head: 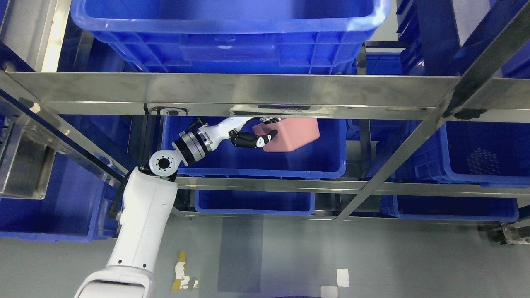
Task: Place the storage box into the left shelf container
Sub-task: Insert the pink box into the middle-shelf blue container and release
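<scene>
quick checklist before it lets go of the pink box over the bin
1. Grip: left robot hand closed on the pink storage box at its left end: ok.
2. Box over the blue shelf container: ok.
3. Box resting on the container floor: cannot tell; it looks tilted.
4. Clearance to the steel shelf rail above: cannot tell, the rail hides the box's top edge.
5. Container interior free under the box: ok where visible.
6. Right arm clear: cannot tell, out of view.
</scene>
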Motion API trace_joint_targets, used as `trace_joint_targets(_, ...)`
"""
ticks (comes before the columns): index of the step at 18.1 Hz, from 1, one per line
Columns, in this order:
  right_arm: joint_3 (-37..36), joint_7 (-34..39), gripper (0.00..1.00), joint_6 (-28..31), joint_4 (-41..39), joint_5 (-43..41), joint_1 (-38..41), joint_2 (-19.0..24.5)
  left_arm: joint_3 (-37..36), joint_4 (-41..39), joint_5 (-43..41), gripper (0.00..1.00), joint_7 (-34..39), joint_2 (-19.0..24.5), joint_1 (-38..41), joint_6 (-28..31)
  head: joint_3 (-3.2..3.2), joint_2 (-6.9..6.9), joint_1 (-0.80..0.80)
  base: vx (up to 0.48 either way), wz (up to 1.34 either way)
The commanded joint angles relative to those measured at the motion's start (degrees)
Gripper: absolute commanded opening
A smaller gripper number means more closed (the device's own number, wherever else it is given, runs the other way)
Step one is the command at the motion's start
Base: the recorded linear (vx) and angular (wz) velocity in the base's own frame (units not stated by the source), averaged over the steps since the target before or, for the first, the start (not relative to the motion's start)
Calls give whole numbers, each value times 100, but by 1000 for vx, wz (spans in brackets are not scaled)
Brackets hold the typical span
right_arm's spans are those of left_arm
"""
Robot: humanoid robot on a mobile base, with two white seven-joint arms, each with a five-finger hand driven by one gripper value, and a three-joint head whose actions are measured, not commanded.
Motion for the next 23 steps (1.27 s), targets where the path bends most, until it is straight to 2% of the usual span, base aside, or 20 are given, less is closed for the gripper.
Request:
trace_joint_targets(1, 0, -5, 100, 4, -100, -123, -27, -100, 50, 1411, -1182, 16, 38, 100, -404, -155, 0, 0, 0, 0, 0)
trace_joint_targets(2, 0, -5, 100, 4, -100, -123, -18, -100, 68, 1394, -1173, 44, 64, 100, -448, -146, 0, 0, 0, 0, 0)
trace_joint_targets(3, 0, -5, 100, -5, -100, -123, -18, -100, 94, 1385, -1138, 66, 126, 100, -466, -129, 0, 0, 0, 0, 0)
trace_joint_targets(6, 0, -5, 100, 4, -100, -123, -27, -100, 226, 1245, -745, 84, 240, 100, -501, -146, 0, 0, 0, 0, 0)
trace_joint_targets(10, 0, -5, 100, -5, -100, -123, -27, -100, 217, 445, 652, 88, 528, 100, -483, -67, 0, 0, 0, 0, 0)
trace_joint_targets(14, 0, -5, 100, -5, -100, -123, -27, -100, 77, 16, 1787, 91, 2012, 100, -151, 257, 0, 0, 0, 0, 0)
trace_joint_targets(16, 0, -5, 100, 4, -100, -123, -18, -100, 33, -581, 2156, 96, 2681, 100, 148, 739, 0, 0, 0, 0, 0)
trace_joint_targets(17, 0, -5, 100, -5, -100, -123, -27, -100, 33, -1106, 2419, 99, 3014, 100, 332, 1203, 0, 0, 0, 0, 0)
trace_joint_targets(19, 0, -5, 100, 4, -100, -123, -27, -100, -28, -2117, 2650, 99, 3254, 100, 885, 1873, 0, 0, 0, 0, 0)
trace_joint_targets(21, 0, 4, 100, -5, -100, -123, -27, -100, -116, -3119, 2650, 100, 3351, 100, 1569, 2182, 0, 0, 0, 0, 0)
trace_joint_targets(23, 0, 4, 100, -5, -100, -123, -18, -100, -143, -3798, 2650, 100, 3527, 100, 2141, 2210, 0, 0, 0, 0, 0)
